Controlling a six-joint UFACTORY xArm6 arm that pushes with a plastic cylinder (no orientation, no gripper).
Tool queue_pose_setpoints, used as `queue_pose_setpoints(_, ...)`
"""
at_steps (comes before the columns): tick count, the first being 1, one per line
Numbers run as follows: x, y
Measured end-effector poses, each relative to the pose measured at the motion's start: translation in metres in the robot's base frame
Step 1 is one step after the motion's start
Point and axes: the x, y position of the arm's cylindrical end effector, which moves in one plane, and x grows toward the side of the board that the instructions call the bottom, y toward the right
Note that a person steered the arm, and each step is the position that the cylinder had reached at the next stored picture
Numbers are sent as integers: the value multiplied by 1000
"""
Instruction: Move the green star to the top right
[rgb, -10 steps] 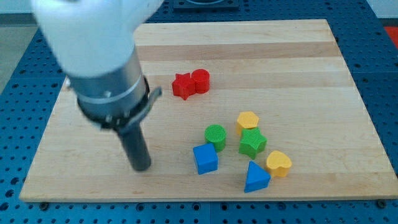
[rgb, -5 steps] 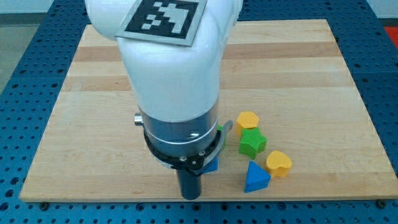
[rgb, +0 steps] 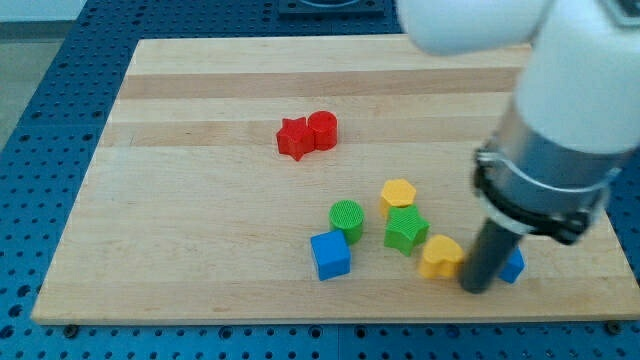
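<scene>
Pale wooden board (rgb: 200, 150) on a blue perforated bench, arm body blurred at the view's right. No claw on this rig, so nothing spread or pinching: just a straight dark rod, and my tip (rgb: 476, 288) sits low on the board, at about 4 o'clock from the small green plastic star block (rgb: 406, 229). Green star is in the lower-middle cluster, touching or nearly touching the yellow hexagon block (rgb: 398, 193) at its 12 o'clock; green ridged cylinder block (rgb: 347, 217) at its 9 o'clock, near but apart. Yellow heart-like block (rgb: 440, 256) at its 4 o'clock, just beside my tip. Blue cube (rgb: 330, 254) at 8 o'clock. A blue block (rgb: 512, 265) is mostly hidden behind the rod, shape can't tell. Red star block (rgb: 294, 137) and red cylinder block (rgb: 322, 129) touch, well apart at 10 o'clock. Judgement: the star looks light, rigid, slides easily, likely to spin off its points; push contact best on its 7 o'clock side, centred, clear of the hexagon.
</scene>
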Motion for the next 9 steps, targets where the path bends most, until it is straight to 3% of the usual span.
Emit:
queue_pose_setpoints(2,-4,-9)
queue_pose_setpoints(3,-4,-63)
queue_pose_setpoints(4,-18,-71)
queue_pose_setpoints(6,-83,-33)
queue_pose_setpoints(8,-93,-69)
queue_pose_setpoints(9,-109,-36)
